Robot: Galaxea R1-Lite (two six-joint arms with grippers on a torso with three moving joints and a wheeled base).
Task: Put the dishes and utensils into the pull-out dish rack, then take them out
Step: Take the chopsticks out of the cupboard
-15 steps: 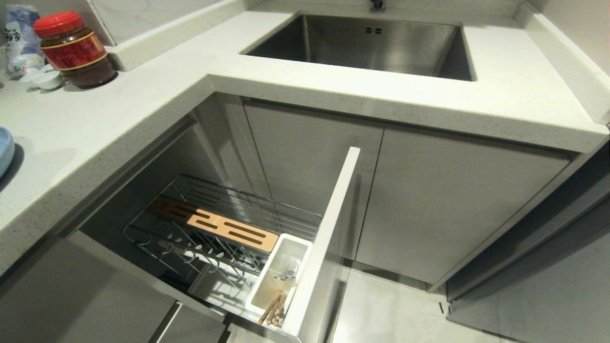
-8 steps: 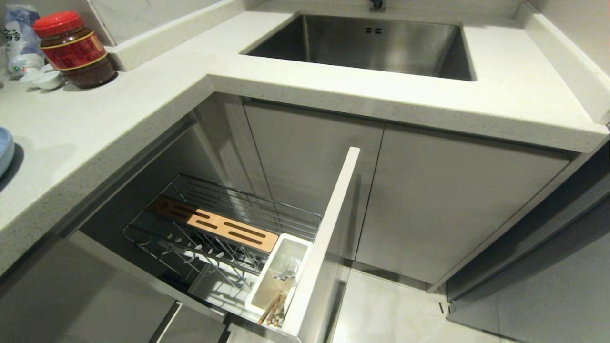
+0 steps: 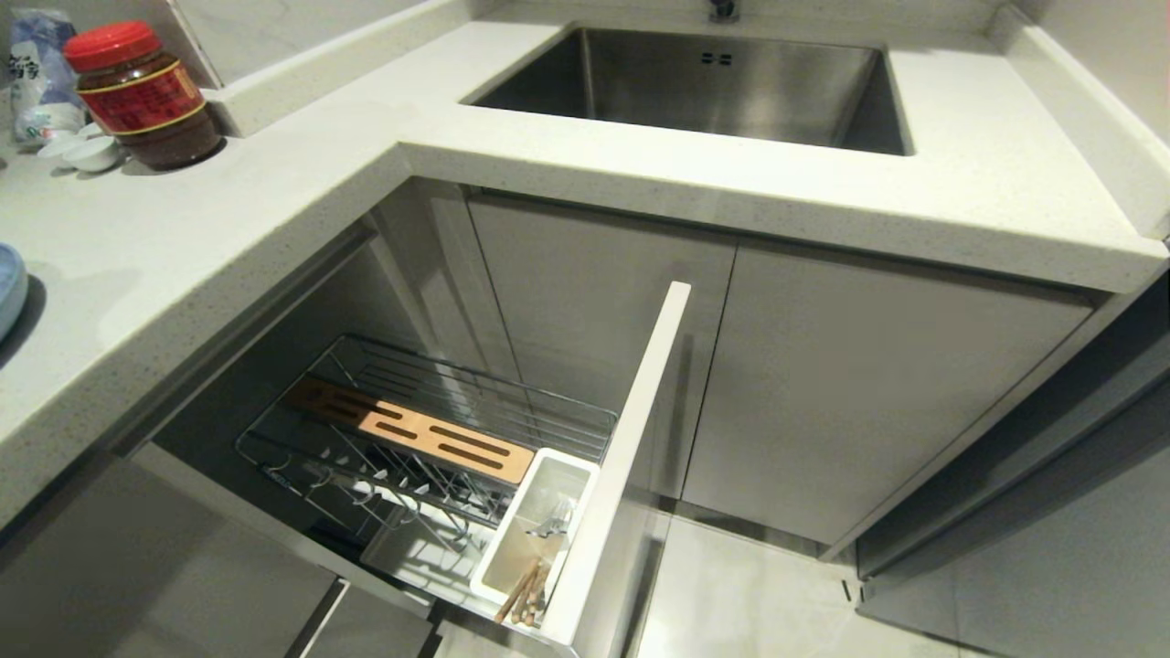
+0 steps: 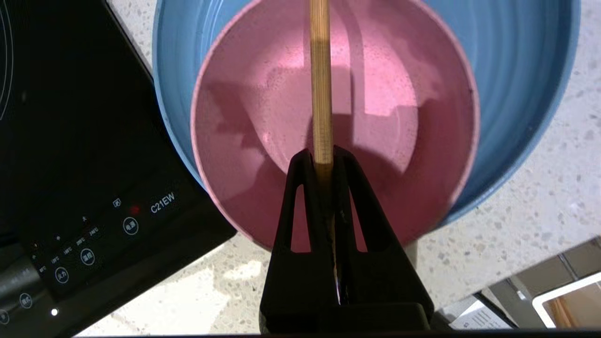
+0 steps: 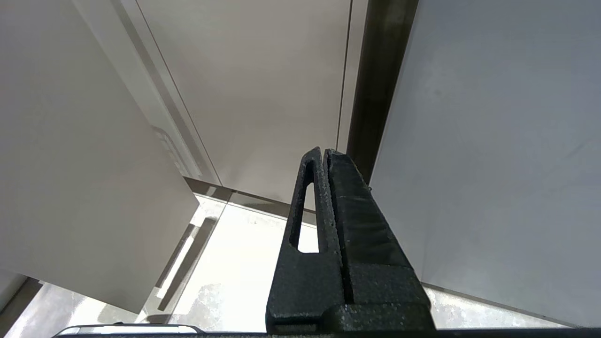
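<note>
Rack (image 3: 430, 429) is pulled out under the counter (image 3: 274, 210), prongs bare: no dishes in it. Its white bin (image 3: 535, 530) holds chopsticks (image 3: 523, 594) and a fork (image 3: 551, 525), fork only partly visible.

We read this as the unload phase, mid-way. Plate (image 4: 516, 94) sits on the counter beside the black cooktop (image 4: 84, 141), just its edge showing at the far left of the head view. Bowl (image 4: 375, 117) is nested in the plate. So dishes look done, utensils left.

Left gripper (image 4: 323, 157) is clamped on a single chopstick (image 4: 320, 70), poised over the bowl. We can't tell whether it touches the bowl. Looks like we're about to lay it in or across the bowl.

Left to do, by our estimate: release this stick, fetch the remaining chopsticks and fork from the bin. How many sticks remain in the bin isn't clear.

Right gripper (image 5: 324, 155) is parked low by the cabinet fronts, jaws pressed together, nothing in them.

Writing: cooktop panel reads "C21EW", plus small button icons and temperature marks too fine to read. Red-lidded jar (image 3: 142, 96) has a red label, text not legible.
</note>
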